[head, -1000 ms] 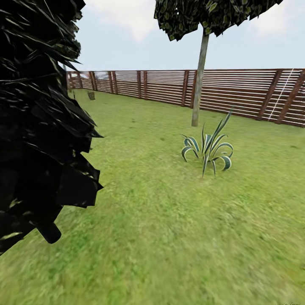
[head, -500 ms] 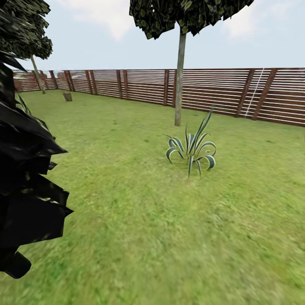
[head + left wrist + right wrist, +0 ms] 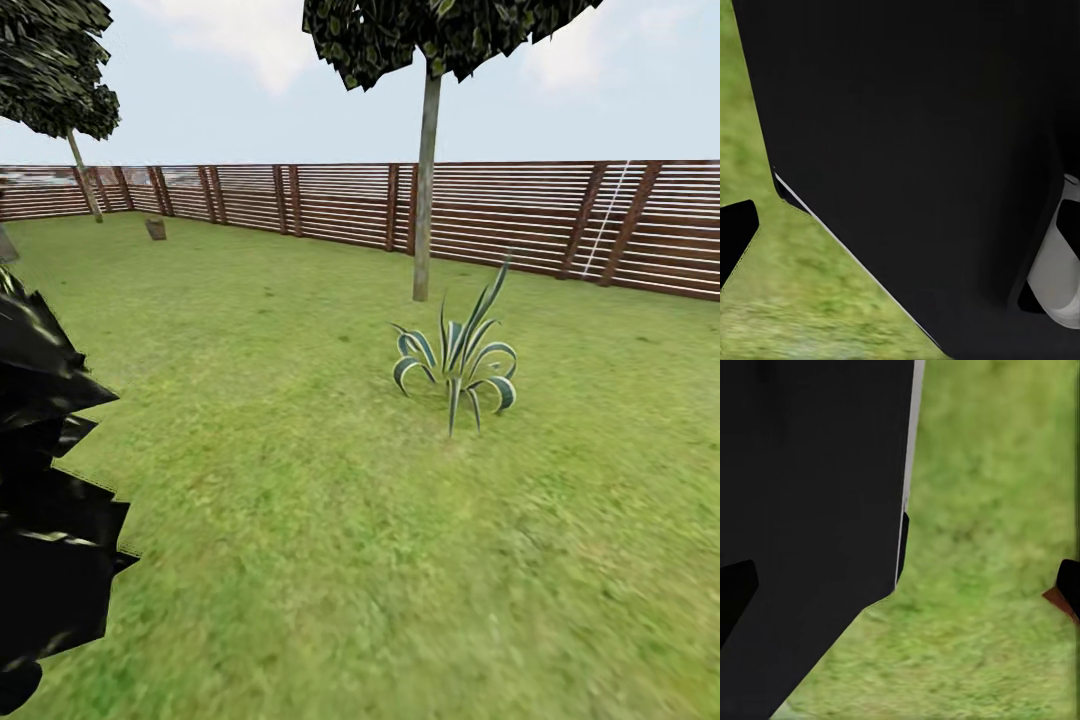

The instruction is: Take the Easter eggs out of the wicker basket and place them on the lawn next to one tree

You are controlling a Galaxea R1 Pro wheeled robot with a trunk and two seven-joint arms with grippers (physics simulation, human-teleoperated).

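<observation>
Head view: wide flat bright green mottled lawn point(image 3: 300, 520) runs from the near foreground to a brown horizontal-slat wooden fence point(image 3: 500, 215) along the far side. A tall tree with a straight bare grey-brown trunk and blocky dark green crown point(image 3: 426, 200) stands centre-far, just in front of the fence. A spiky plant with green-and-white striped arching leaves point(image 3: 455, 360) grows on the grass nearer than that trunk and slightly right of it, apart from it. A second, similar tree point(image 3: 70, 110) stands at far left by the fence. Small brown object point(image 3: 156, 229) on the grass far left, near the fence; too small to tell what it is. Jagged black foliage of a dark conifer point(image 3: 45, 500) fills the near-left edge. Pale blue sky with cloud above the fence.

Left wrist view: large black body surface across most of the frame, blurred green grass beside it. A dark end effector fingertip point(image 3: 735, 232) shows at one edge, a white-and-black part at the opposite edge. Cannot tell how the jaws stand.

Right wrist view: black body surface on one half, grass on the other. Dark end effector fingertips point(image 3: 735, 589) at both edges, set well apart, nothing between them.
</observation>
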